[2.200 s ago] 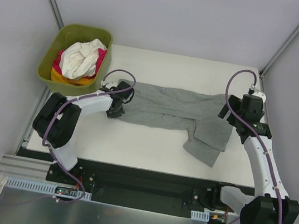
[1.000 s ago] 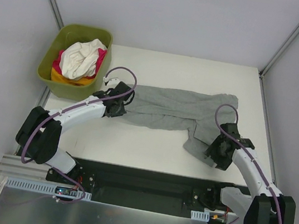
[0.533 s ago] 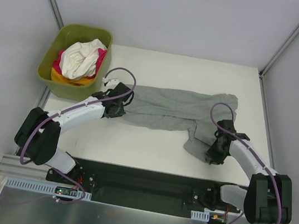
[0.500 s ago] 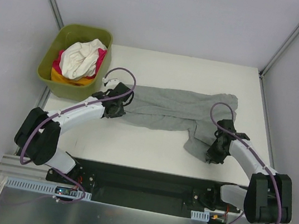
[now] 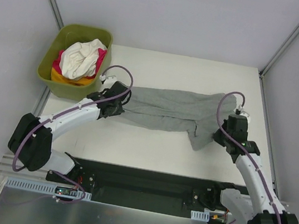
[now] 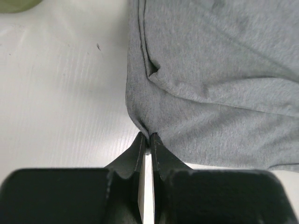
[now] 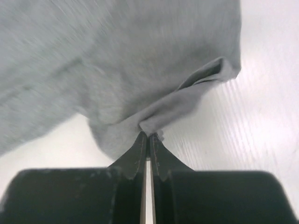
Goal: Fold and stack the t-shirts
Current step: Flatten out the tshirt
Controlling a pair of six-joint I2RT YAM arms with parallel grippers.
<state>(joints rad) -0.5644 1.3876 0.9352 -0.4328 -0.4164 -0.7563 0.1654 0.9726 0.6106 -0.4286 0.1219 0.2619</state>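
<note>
Mostly buried under white shirt (image 5: 82,58): pink shirt (image 5: 58,67), orange shirt (image 5: 70,80). Right wrist view: grey shirt (image 7: 107,65) blurred, cropped top and left.

I read no text, labels, brands or numbers in any of the 3 views: none on the grey t-shirt (image 5: 167,109), none on the olive tub (image 5: 49,57).

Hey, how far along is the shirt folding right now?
Done: nothing folded or stacked yet. In hand: the heather grey cotton t-shirt lies rumpled on the white table, left jaws and right jaws each shut on an edge of it. Left: folding it, then the white shirt, magenta-pink shirt and orange-yellow shirt bundled in the olive-green plastic tub.
</note>
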